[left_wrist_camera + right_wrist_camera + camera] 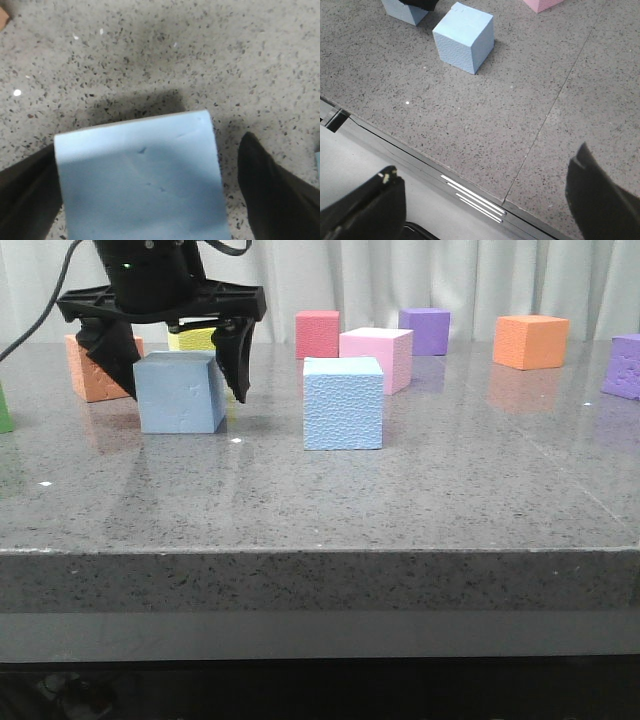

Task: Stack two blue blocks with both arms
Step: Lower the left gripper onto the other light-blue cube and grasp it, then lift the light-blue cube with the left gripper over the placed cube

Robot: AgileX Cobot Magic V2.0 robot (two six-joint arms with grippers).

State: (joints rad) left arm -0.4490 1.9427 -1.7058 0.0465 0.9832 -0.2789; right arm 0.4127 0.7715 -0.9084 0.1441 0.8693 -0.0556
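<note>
One blue block (180,392) between left claw (176,358) fingers.

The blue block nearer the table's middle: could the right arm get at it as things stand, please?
Probably yes. That blue block stands alone on bare table, nothing touching it, and the right gripper hangs open over the near edge. The left gripper straddles the other blue block, apart.

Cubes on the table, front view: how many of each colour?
Blue: 2
Orange: 2
Purple: 2
Pink: 1
Red: 1
Yellow: 1
Green: 1, only an edge
Total: 10
</note>
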